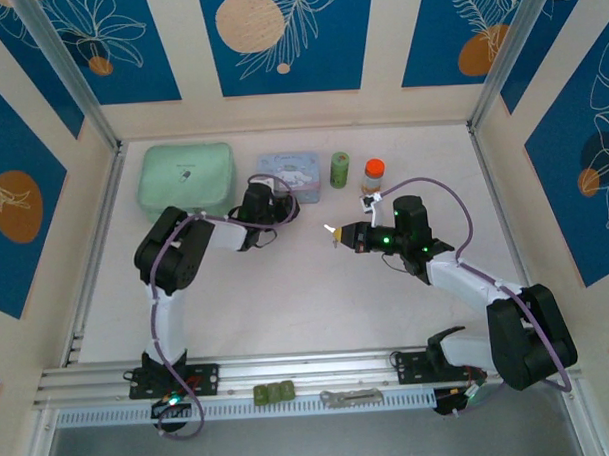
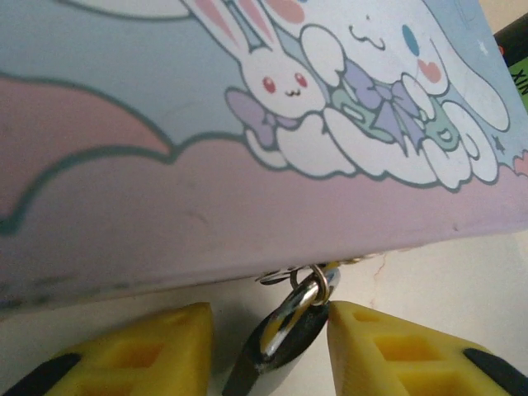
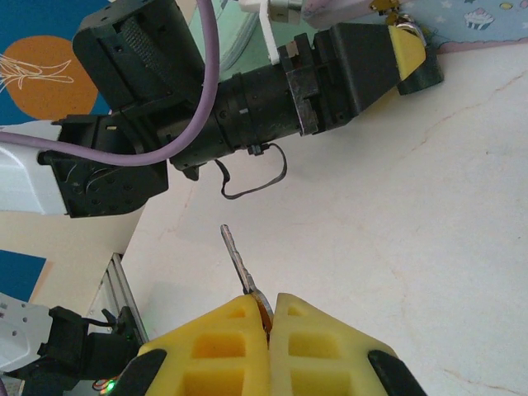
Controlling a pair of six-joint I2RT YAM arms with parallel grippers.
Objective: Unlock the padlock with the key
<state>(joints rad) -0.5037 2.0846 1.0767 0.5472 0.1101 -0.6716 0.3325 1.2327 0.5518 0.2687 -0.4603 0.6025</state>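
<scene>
Our right gripper (image 3: 268, 307) clenched on key (image 3: 238, 260), pads pressed together. Blade juts straight past fingertips, long axis along reach, tip aimed toward left arm. Bare table (image 3: 396, 206) between them. Farther on, padlock (image 2: 276, 346) sits between jaws of our left gripper (image 2: 268, 318), one pad touching, other just apart: not yet clamped. Padlock's long axis runs from shackle at tin (image 2: 247, 165) edge to body toward wrist; keyhole hidden from us. From key tip, padlock lies left, slightly beyond.
</scene>
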